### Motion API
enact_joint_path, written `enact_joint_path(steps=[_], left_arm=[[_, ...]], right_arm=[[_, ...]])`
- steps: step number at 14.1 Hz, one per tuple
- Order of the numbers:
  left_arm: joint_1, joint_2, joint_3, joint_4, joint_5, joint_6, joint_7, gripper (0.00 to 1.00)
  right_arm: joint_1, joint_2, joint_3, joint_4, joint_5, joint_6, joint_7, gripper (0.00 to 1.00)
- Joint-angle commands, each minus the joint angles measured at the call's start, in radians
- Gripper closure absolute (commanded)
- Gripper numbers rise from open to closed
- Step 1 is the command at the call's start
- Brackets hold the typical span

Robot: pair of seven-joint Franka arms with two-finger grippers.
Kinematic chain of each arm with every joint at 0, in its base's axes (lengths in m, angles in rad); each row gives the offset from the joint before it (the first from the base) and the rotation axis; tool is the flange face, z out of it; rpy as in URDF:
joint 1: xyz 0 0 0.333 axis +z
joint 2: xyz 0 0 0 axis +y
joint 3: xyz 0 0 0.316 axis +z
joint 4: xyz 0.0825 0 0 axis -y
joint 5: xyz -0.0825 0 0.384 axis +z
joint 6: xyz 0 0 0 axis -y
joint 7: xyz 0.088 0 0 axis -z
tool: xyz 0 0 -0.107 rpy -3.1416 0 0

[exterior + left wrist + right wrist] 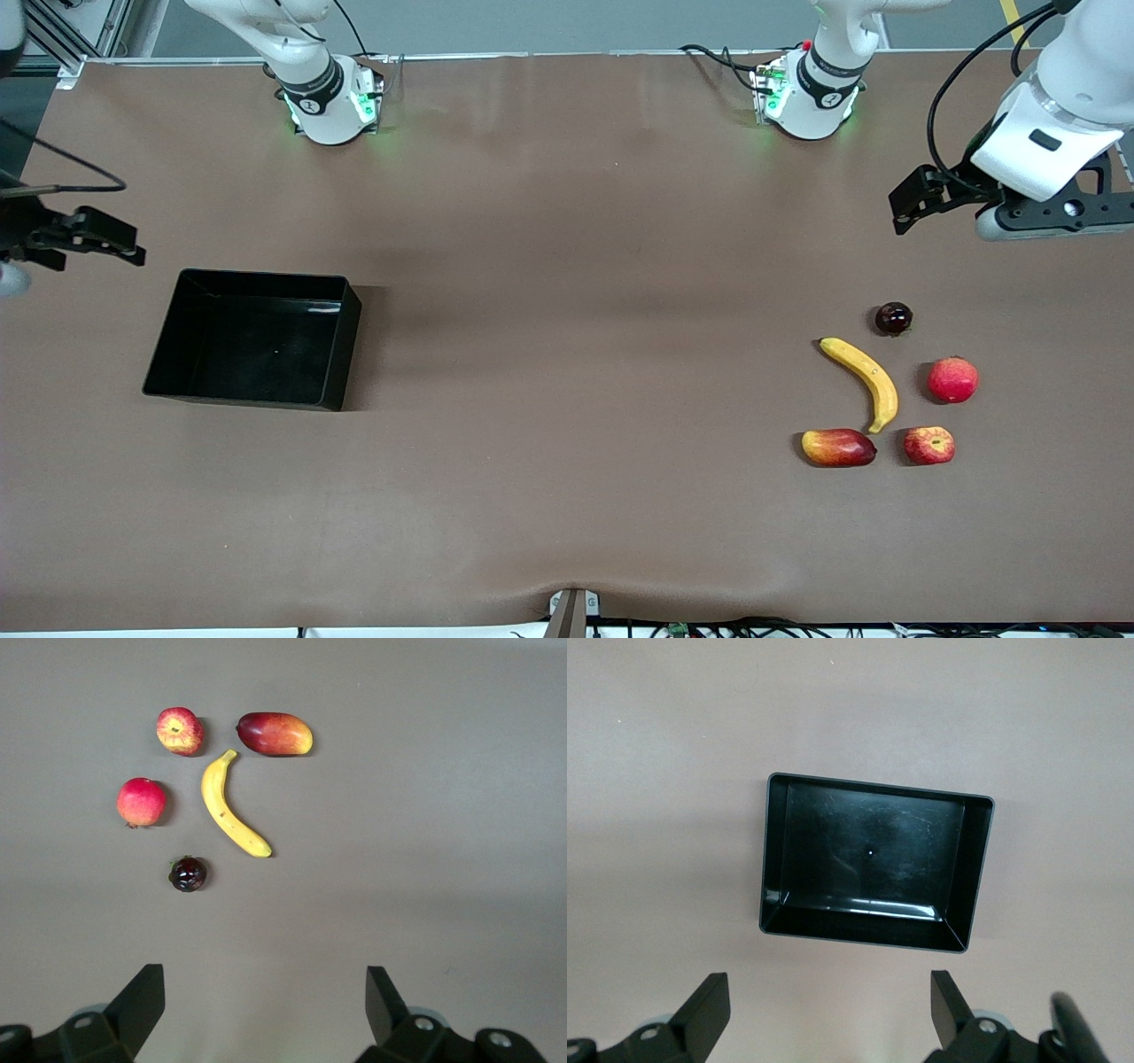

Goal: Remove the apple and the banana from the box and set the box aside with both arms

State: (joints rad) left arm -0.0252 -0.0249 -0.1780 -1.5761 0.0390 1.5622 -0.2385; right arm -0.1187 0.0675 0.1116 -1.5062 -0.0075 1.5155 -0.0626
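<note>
While both arms hang raised above the brown table [567,496], nothing is held. Toward the right arm's end, the right gripper [93,237] hovers over bare table just beside the box, fingers [704,1010] spread wide and holding nothing. The black box [168,341] sits flat on the table below it, interior bare and glossy. The middle stretch of table carries nothing. Toward the left arm's end lies the fruit cluster: the oval red-yellow fruit [838,447] nearest the front camera, the banana [864,379] curving just above it, its lower tip ending between that oval fruit and the streaked apple [929,445]. A rounder red fruit [953,379] sits farther from the camera than the apple; the small dark maroon fruit [893,318] farther still, near the banana's upper tip. None touch. The left gripper [917,202] hovers over bare table near the maroon fruit, fingers [137,1001] apart, empty.
</note>
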Motion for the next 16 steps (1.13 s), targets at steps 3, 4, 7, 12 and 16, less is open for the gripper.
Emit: enact_joint_path(steps=[3,4,7,12,16], left_arm=[[0.033,-0.096,-0.006,-0.091,-0.017,-0.004,0.028,0.0],[0.033,-0.098,-0.008,-0.094,-0.025,-0.004,0.028,0.0],[0.048,-0.107,-0.005,-0.094,-0.027,-0.013,0.034,0.0],[0.051,-0.098,-0.005,-0.084,-0.028,-0.024,0.041,0.0],[0.051,-0.096,-0.006,-0.044,-0.03,-0.025,0.039,0.0]], right_arm=[[0.007,-0.107,0.002,-0.175,-0.015,0.06,0.012,0.0],[0.007,-0.106,0.003,-0.157,-0.015,0.068,0.012,0.0],[0.005,-0.095,0.002,-0.066,-0.014,0.04,-0.064,0.0],[-0.067,-0.09,-0.012,-0.06,0.112,0.04,-0.082,0.0],[-0.053,-0.09,-0.007,-0.028,0.098,0.037,-0.08,0.0]])
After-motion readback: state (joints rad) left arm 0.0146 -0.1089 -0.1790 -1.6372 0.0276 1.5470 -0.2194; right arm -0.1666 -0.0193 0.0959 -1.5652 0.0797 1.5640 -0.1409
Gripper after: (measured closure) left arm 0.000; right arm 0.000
